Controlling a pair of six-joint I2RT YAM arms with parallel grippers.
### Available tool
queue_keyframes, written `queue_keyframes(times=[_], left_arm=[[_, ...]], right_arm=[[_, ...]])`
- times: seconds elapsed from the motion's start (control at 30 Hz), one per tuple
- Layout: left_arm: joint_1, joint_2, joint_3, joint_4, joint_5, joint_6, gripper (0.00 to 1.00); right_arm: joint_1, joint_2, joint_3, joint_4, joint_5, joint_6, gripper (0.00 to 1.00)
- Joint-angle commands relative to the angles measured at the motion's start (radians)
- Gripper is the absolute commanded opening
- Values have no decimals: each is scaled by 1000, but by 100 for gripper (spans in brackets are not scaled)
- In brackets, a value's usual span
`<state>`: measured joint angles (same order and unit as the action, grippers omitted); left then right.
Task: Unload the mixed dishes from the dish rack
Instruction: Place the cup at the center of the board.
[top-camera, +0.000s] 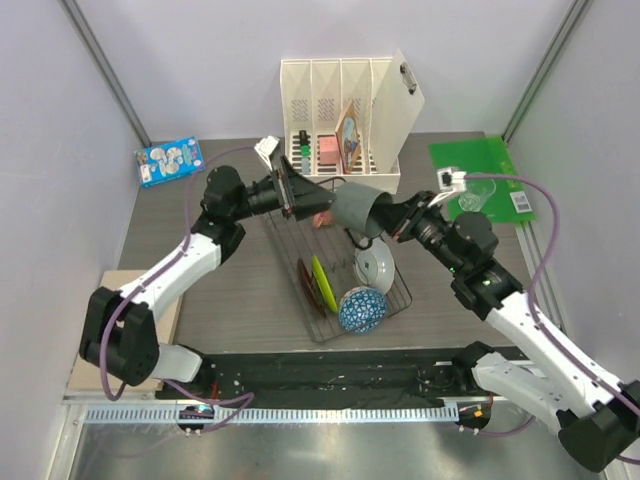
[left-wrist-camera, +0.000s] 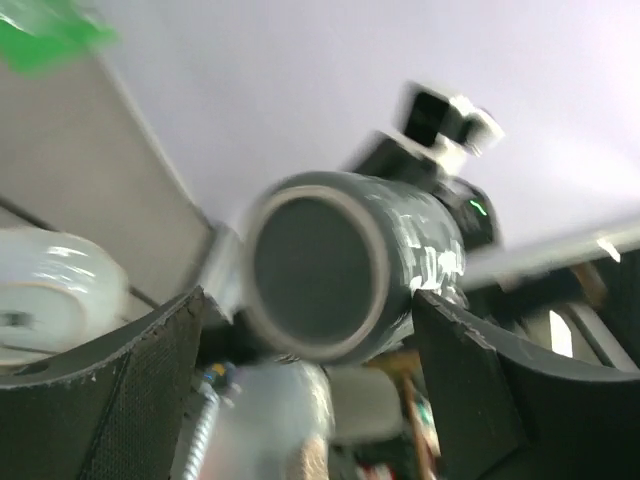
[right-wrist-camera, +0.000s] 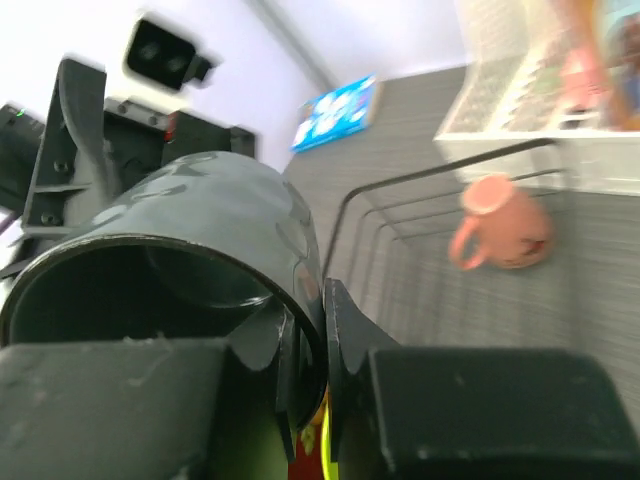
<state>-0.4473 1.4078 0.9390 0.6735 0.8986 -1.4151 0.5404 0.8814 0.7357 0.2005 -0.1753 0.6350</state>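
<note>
I read the right jaws clamped on the grey mug (top-camera: 358, 208) by its rim, held above the rack's (top-camera: 330, 335) far end. Left jaws gape wide, flanking its base.

No writing can be read on anything shown.

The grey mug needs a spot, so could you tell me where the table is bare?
Bare table lies between the left arm and the dish rack, and the green mat is free behind the clear glass. It is crowded inside the rack and before the file holder.
</note>
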Motion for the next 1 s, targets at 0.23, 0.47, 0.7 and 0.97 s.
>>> queue_keyframes(times=[0.23,0.47,0.7,0.97], left_arm=[[41,-92,210,-1172,-660,666,57],[41,-222,143,-1212,-737,703,56],[41,-305,100,-1220,-739,728,56],[41,-308,47,-1198,-687,685,56]], right_arm=[[-29,-23,283,-582,712,-86,1],[-290,57,242,-763,628,20,1],[-557,109,180,-792,528,127,1],[-652,313,240,-806,597,129,1]])
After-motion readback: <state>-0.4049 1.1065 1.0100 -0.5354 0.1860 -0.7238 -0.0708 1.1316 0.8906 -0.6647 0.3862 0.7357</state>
